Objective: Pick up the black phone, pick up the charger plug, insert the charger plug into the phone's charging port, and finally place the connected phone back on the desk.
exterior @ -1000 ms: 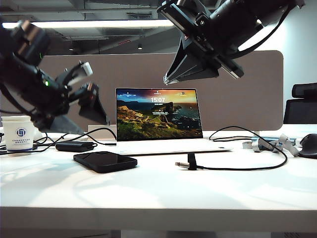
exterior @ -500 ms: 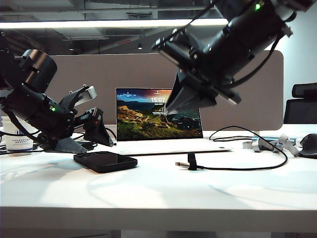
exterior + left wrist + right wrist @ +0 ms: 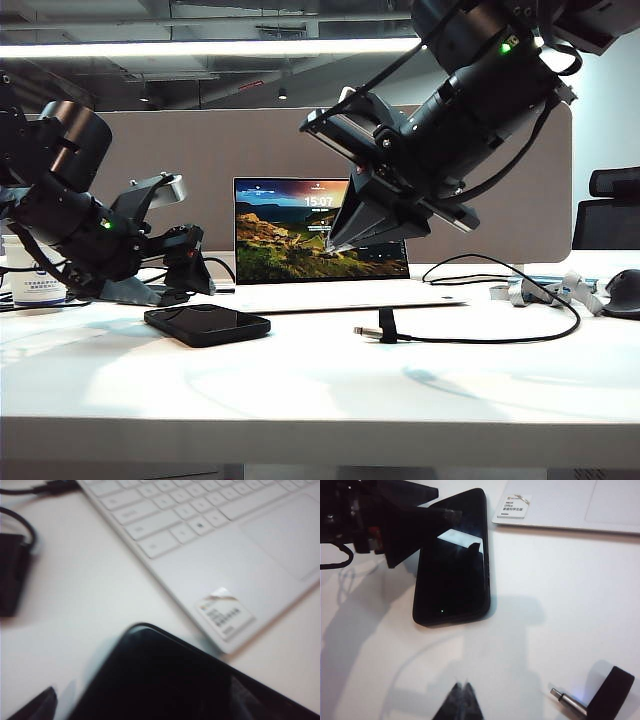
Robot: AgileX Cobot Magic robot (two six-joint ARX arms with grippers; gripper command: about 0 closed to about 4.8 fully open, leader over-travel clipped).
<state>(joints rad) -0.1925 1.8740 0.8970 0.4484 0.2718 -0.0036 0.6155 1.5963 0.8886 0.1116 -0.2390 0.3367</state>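
The black phone [image 3: 207, 323] lies flat on the white desk [image 3: 320, 390], in front of the laptop's left corner. My left gripper [image 3: 186, 272] is open and low over the phone's far end. In the left wrist view the phone [image 3: 165, 680] fills the foreground, with one fingertip [image 3: 39, 705] beside it. The right wrist view shows one left finger over that end of the phone [image 3: 452, 575], the other beside it. My right gripper [image 3: 335, 245] hangs shut and empty above the desk, its tips [image 3: 463, 690] pressed together. The charger plug [image 3: 368, 331] lies on the desk with a black strap [image 3: 612, 690] behind its metal tip [image 3: 566, 699].
An open white laptop [image 3: 320, 240] stands behind the phone, its palm rest [image 3: 240, 570] close by. A black power brick [image 3: 11, 575] and cables lie at the left, near a paper cup [image 3: 35, 280]. The charger's cable [image 3: 520, 330] loops right toward a mouse [image 3: 622, 292].
Both arms have come down. The left gripper dropped from mid-air to the phone's far end, and the phone has slid slightly left. The right gripper sank in front of the laptop screen.
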